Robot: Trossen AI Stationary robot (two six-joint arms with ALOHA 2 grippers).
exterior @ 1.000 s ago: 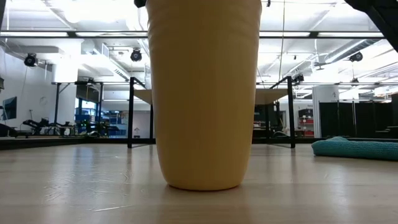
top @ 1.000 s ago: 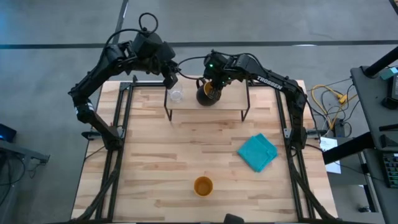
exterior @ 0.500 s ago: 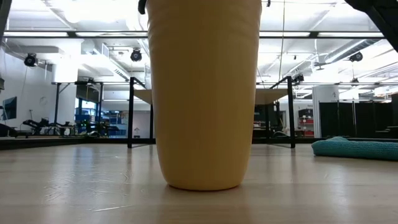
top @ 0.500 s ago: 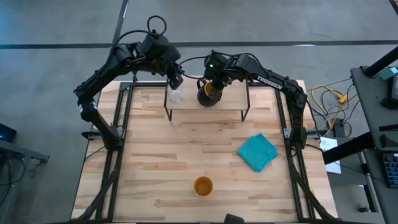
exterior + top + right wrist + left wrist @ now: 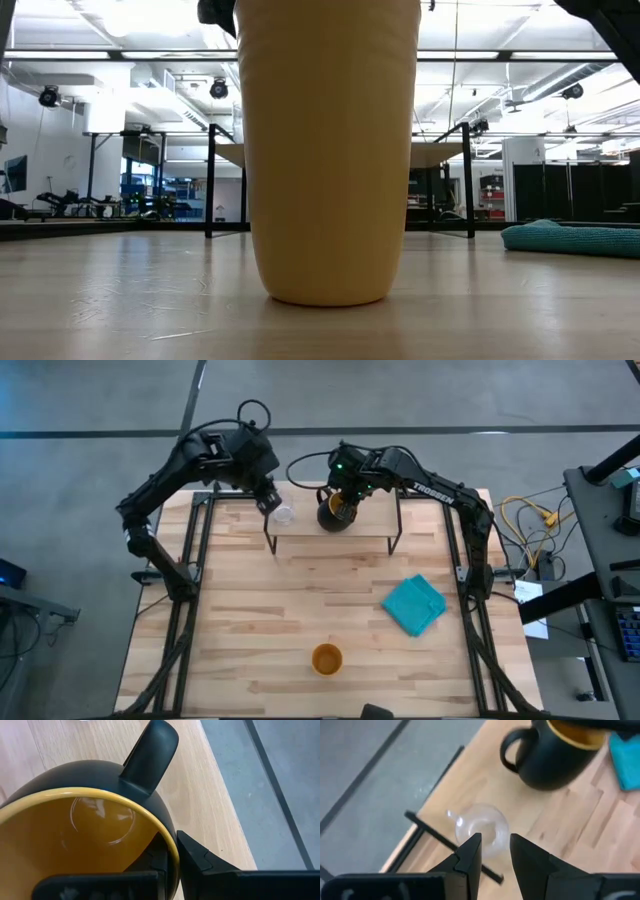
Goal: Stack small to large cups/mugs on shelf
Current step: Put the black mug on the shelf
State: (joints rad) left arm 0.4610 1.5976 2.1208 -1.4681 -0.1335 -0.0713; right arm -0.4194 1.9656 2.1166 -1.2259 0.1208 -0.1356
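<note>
The small clear cup [image 5: 284,514] [image 5: 481,829] stands upright on the shelf [image 5: 365,528] near its left end. My left gripper [image 5: 269,504] [image 5: 495,842] is just left of this cup, open by a narrow gap, with the cup still well below its fingertips. The dark mug with the yellow-orange inside [image 5: 337,511] [image 5: 85,825] [image 5: 555,755] sits at the shelf's middle, and my right gripper [image 5: 345,495] [image 5: 176,851] is shut on it. The handleless yellow-orange cup [image 5: 326,658] [image 5: 328,150] stands on its base on the tabletop near the table's near edge. My left gripper: its fingertips [image 5: 474,845] do not touch the clear cup's wall. My right gripper pinches the mug's rim [image 5: 169,836] beside the handle [image 5: 150,755], one finger inside the mug and one outside. It comes from above, pointing down. The mug is upright over the shelf board; whether its base rests there I cannot tell.
A teal cloth [image 5: 414,604] [image 5: 575,238] lies on the table's right side. The shelf's thin black legs [image 5: 270,538] [image 5: 467,180] stand at the table's far part. Bare wood lies between the shelf and the yellow-orange cup. Cables [image 5: 525,520] lie off the right edge.
My left gripper has moved a little toward the table's near and left edges and come down toward the clear cup. The clear cup, the mug and my right gripper have stayed where they were.
</note>
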